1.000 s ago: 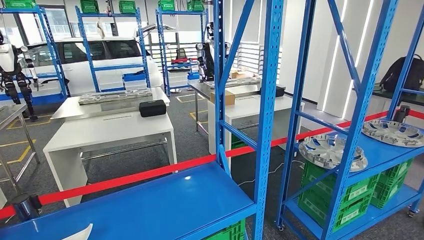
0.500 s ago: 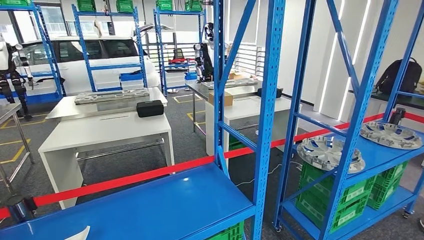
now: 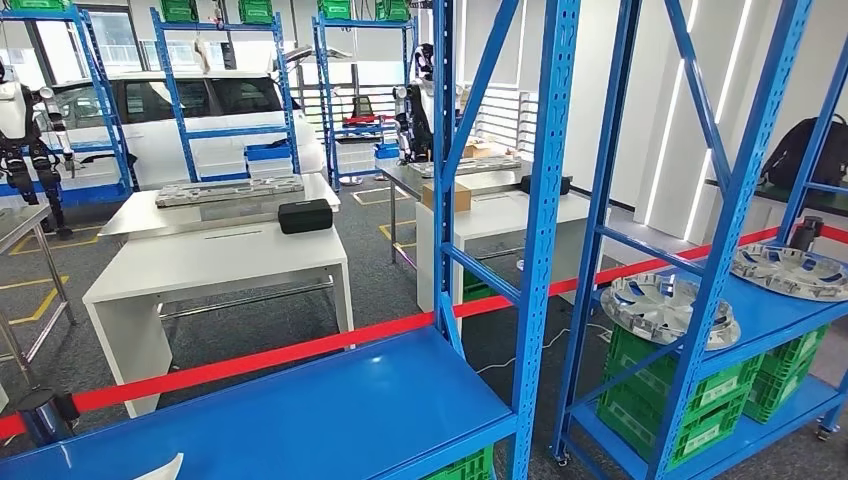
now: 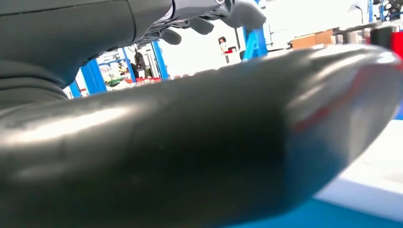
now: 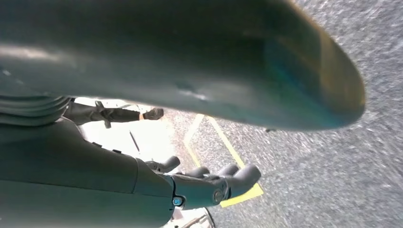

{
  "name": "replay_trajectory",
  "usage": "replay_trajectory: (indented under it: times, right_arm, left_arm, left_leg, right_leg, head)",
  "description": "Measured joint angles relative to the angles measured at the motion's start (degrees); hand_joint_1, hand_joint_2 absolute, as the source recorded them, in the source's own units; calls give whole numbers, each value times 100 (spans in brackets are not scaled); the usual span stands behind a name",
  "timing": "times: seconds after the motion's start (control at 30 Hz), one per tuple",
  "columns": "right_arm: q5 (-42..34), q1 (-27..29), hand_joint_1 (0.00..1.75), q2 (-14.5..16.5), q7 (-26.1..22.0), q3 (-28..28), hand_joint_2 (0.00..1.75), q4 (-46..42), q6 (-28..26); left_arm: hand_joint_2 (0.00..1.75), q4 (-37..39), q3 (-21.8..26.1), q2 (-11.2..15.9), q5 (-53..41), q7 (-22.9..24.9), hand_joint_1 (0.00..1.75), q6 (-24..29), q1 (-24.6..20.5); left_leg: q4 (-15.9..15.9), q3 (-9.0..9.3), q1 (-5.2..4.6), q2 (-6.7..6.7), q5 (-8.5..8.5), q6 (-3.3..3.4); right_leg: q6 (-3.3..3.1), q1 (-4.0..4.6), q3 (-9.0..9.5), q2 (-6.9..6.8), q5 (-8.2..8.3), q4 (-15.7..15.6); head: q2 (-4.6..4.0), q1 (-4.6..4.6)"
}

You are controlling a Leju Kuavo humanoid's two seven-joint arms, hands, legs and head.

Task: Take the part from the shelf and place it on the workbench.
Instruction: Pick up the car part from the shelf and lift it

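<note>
Part (image 3: 672,309) unmoved; camera shifted.

Three cameras: one high on the body, one close behind each hand

The head view looks forward and down through the blue shelf (image 3: 545,200) posts, over a red barrier tape (image 3: 300,350) to a white desk (image 3: 215,265) beyond. The left wrist view sits right behind the left hand (image 4: 204,14), its thumb very near the lens, sharing blue shelf posts with the head view. The right wrist view looks past the right hand (image 5: 209,183) down at grey floor (image 5: 332,180) with yellow lines
</note>
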Motion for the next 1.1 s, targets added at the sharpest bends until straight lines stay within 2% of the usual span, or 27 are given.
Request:
replay_trajectory:
  times: [0.07, 0.1, 0.17, 0.2, 0.23, 0.27, 0.3, 0.33, 0.37, 0.4, 0.43, 0.53, 0.7, 0.9, 1.03, 1.1]
  right_arm:
    - [5, -9, 0, -1, 0, -1, 0, -1, -2]
    - [9, -13, 0, -2, 0, -2, 0, -2, -2]
    - [11, -7, 0, -2, -1, -2, 0, -2, -2]
    - [12, -2, 0, -2, -1, -2, 0, -2, -1]
    - [12, 1, 0, -2, -1, -2, 0, -2, -1]
    - [12, 2, 0, -2, -1, -2, 0, -2, 0]
    - [11, 1, 0, -2, -1, -2, 0, -2, 0]
    - [8, 1, 0, -2, -1, -2, 0, -2, -1]
    - [2, -1, 0, -2, -1, -2, 0, -2, -3]
    - [-6, -2, 0, -1, -2, -3, 0, -2, -8]
    - [-14, 1, 0, -2, -3, -4, 0, -2, -13]
    - [-27, 18, 0, -4, -5, -9, 0, -2, -30]
    - [-30, 21, 0, -3, -8, -22, 0, -2, -44]
    - [-30, 22, 0, -3, -8, -32, 0, -2, -46]
    - [-29, 22, 0, -2, -8, -33, 0, -2, -45]
    - [-28, 22, 0, -2, -8, -33, 0, -2, -43]
  left_arm:
    - [0, -3, 4, 7, 0, 17, 0, 0, -2]
    - [0, -3, 7, 15, 0, 23, 0, 0, -5]
    - [0, 8, 14, 22, 0, 34, 0, 0, 8]
    - [0, 15, 19, 24, 0, 38, 0, 0, 26]
    - [0, 22, 23, 24, 0, 39, 0, 0, 45]
    - [0, 25, 27, 24, 0, 39, 0, 0, 58]
    - [0, 24, 29, 25, 0, 39, 0, 0, 63]
    - [0, 22, 30, 26, 0, 39, 0, 0, 59]
    - [0, 21, 31, 27, -1, 39, 0, 0, 51]
    - [0, 20, 31, 27, -1, 39, 0, 0, 43]
    - [0, 20, 32, 25, -2, 39, 0, 0, 39]
    - [0, 20, 33, 15, -4, 36, 0, 0, 45]
    - [0, 21, 40, 2, -1, -35, 0, -17, 47]
    - [0, 24, 43, -21, 0, -45, 0, -53, 47]
    - [175, 24, 43, -24, -1, -44, 0, -64, 47]
    - [175, 24, 43, -24, -2, -40, 0, -66, 47]
  left_leg:
    - [135, -58, 9, 2, -100, -65]
    - [357, -163, 15, 3, -222, -92]
    - [1092, -528, 22, 4, -546, -128]
    - [1417, -708, 24, 4, -643, -138]
    - [1581, -815, 23, 5, -643, -138]
    - [1517, -808, 23, 5, -530, -130]
    - [1229, -685, 21, 5, -327, -111]
    - [813, -496, 17, 5, -108, -81]
    - [420, -300, 1, 5, 39, -48]
    - [131, -155, -14, 5, 124, -21]
    - [-23, -78, -22, 4, 147, -17]
    - [-69, -59, -28, -6, 148, -28]
    - [-66, -59, -36, -9, 137, 35]
    - [-59, -60, -43, -3, 131, 68]
    - [-59, -59, -44, -4, 131, 69]
    - [-59, -59, -43, -4, 132, 69]
  right_leg:
    - [-73, -19, 29, 0, 13, -39]
    - [-103, -30, 45, 1, 14, -56]
    - [-135, -29, 58, 3, 0, -60]
    - [-141, -28, 61, 4, -6, -59]
    - [-143, -27, 66, 4, -11, -58]
    - [-140, -27, 75, 6, -17, -58]
    - [-133, -27, 90, 7, -25, -57]
    - [-122, -27, 107, 7, -34, -57]
    - [-102, -19, 117, 8, -46, -52]
    - [-77, -13, 118, 8, -54, -51]
    - [-70, -2, 114, 8, -60, -47]
    - [-85, 10, 118, 9, -50, -60]
    - [-33, 6, 159, 9, -22, -132]
    - [21, -1, 167, 10, -10, -154]
    - [36, -2, 167, 9, -12, -154]
    - [37, -2, 167, 9, -13, -154]
  head:
    - [0, -8]
    - [0, -19]
    - [0, -38]
    - [0, -40]
    - [0, -44]
    - [0, -47]
    - [0, -49]
    - [0, -51]
    - [0, -53]
    - [1, -52]
    - [1, -47]
    - [0, -22]
    - [0, -12]
    - [0, -11]
    - [0, -14]
    - [0, -16]
